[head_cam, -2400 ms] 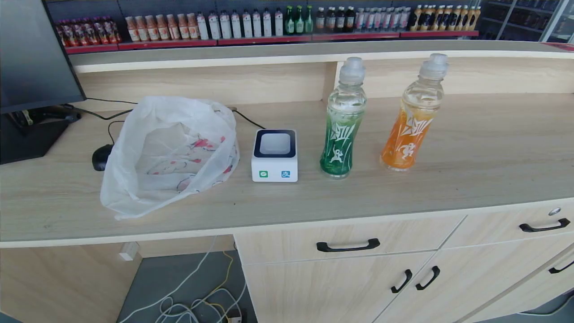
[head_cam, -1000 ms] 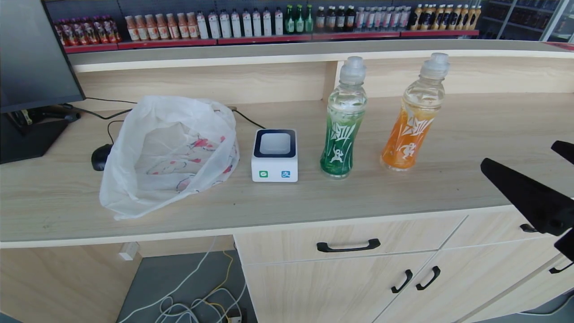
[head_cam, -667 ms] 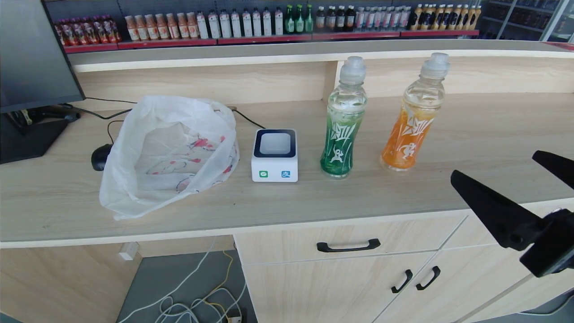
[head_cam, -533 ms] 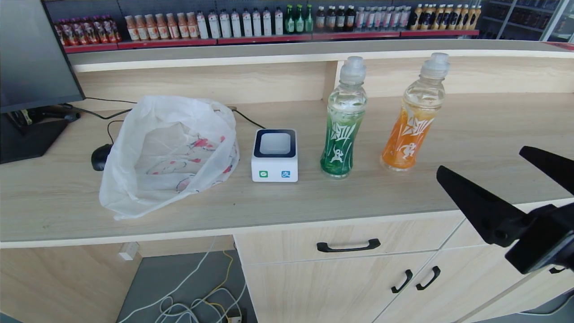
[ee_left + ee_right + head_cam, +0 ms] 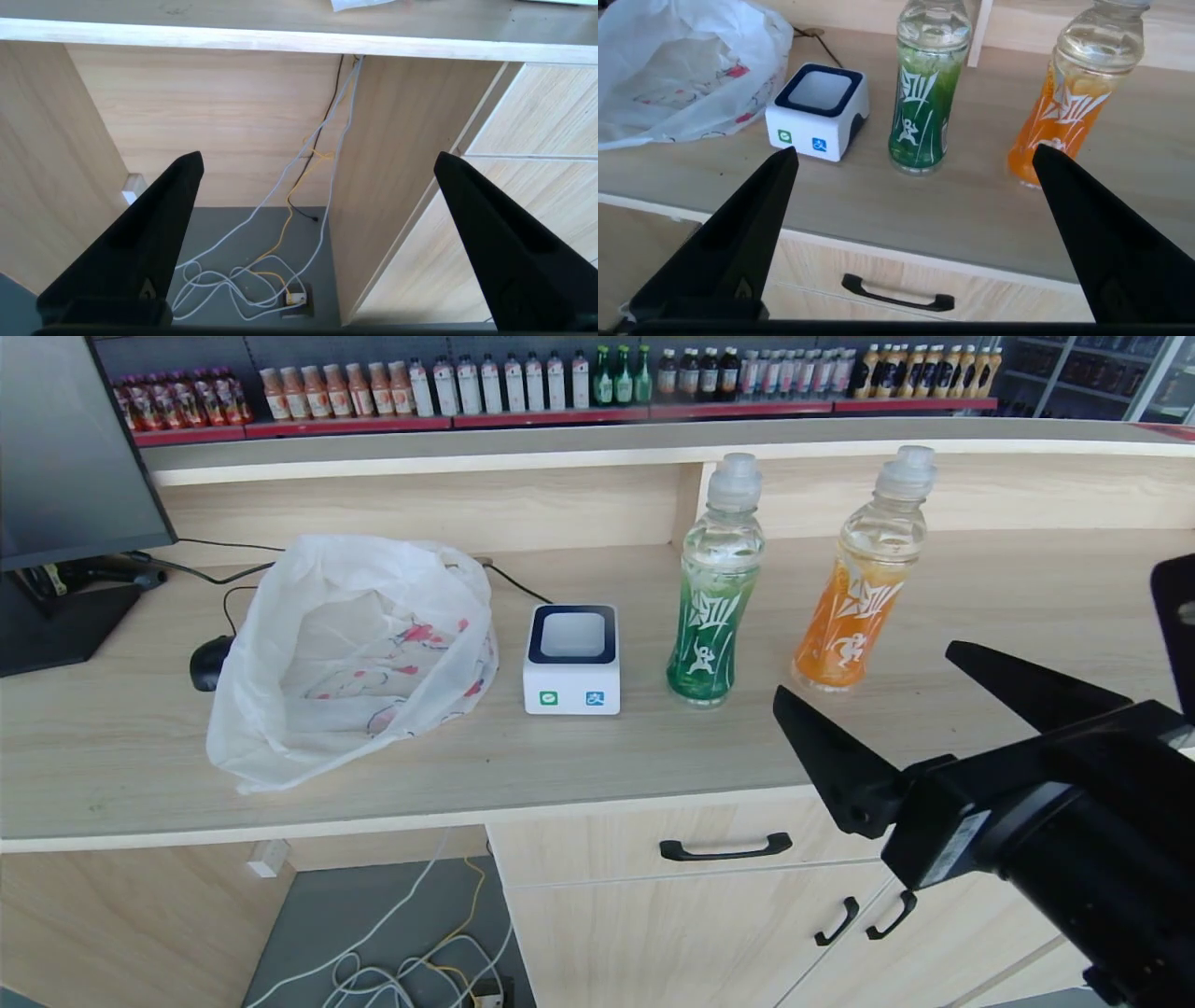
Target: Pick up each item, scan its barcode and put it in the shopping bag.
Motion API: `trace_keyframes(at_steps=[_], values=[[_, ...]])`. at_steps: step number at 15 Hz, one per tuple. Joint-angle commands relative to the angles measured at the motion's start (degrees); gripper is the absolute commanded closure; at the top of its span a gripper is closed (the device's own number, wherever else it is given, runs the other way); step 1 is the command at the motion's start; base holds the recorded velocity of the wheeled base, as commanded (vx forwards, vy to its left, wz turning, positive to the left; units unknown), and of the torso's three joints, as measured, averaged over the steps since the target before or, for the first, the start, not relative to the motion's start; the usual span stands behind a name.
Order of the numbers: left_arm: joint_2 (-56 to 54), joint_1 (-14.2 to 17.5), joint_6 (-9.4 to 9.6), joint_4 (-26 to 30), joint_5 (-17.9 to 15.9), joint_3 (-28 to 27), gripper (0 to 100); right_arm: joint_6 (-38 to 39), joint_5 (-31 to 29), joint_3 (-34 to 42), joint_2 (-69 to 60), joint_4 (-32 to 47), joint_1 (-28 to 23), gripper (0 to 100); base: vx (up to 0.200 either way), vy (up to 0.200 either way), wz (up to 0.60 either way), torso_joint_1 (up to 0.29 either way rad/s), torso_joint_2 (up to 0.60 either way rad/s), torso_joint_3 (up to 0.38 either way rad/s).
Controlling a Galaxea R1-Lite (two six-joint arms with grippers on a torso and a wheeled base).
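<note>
Progress entry, checkout counter (image 5: 560,761): nothing scanned or bagged as far as can be judged. Landmark: scanner (image 5: 572,658), white box with a dark-framed window facing up, standing mid-counter. Item one: green bottle (image 5: 711,607), upright, capped, just beside the scanner on the robot's right, not touching it. Item two: orange bottle (image 5: 857,593), upright, capped, farther right of the scanner, beyond the green one and apart from it. Receptacle: shopping bag (image 5: 355,653), thin white plastic with a red print, slumped on the scanner's left with its mouth open; no bottle can be made out inside. Right gripper (image 5: 866,672): fingers spread wide, holding nothing, in front of and to the right of the scanner, over the counter's front edge, pointed toward the two bottles and touching neither. Left gripper (image 5: 318,159): fingers likewise wide apart and empty, lower than the scanner, about at counter level, facing the open bay with loose cables (image 5: 271,266) on the floor. Outstanding, by judgement: grasp, scan and bagging for both bottles; the first pick-up is not yet made.
</note>
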Motion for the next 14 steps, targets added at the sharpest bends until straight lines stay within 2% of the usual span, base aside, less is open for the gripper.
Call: trace_keyframes(at_steps=[1,3,7,9,14], values=[[0.0,0.0,-0.02,0.0,0.0,0.0,0,1.4,1.1,-2.0,4.6,0.0,-0.3,0,0.0,0.0,0.0,0.0,0.0,0.0],[0.0,0.0,-0.02,0.1,0.0,0.0,0,2.9,4.9,-2.6,7.4,-0.1,-2.8,0,0.0,0.0,0.0,0.0,0.0,0.0],[0.0,0.0,-0.02,0.1,0.0,0.0,0,2.5,12.3,-10.9,13.4,-1.5,-10.0,0,0.0,0.0,0.0,0.0,0.0,0.0],[0.0,0.0,-0.02,0.1,0.0,0.0,0,2.8,13.7,-11.9,15.3,-2.0,-13.2,0,0.0,0.0,0.0,0.0,0.0,0.0],[0.0,0.0,-0.02,0.1,0.0,0.0,0,2.8,19.6,-16.8,19.2,-2.1,-17.0,0,0.0,0.0,0.0,0.0,0.0,0.0]])
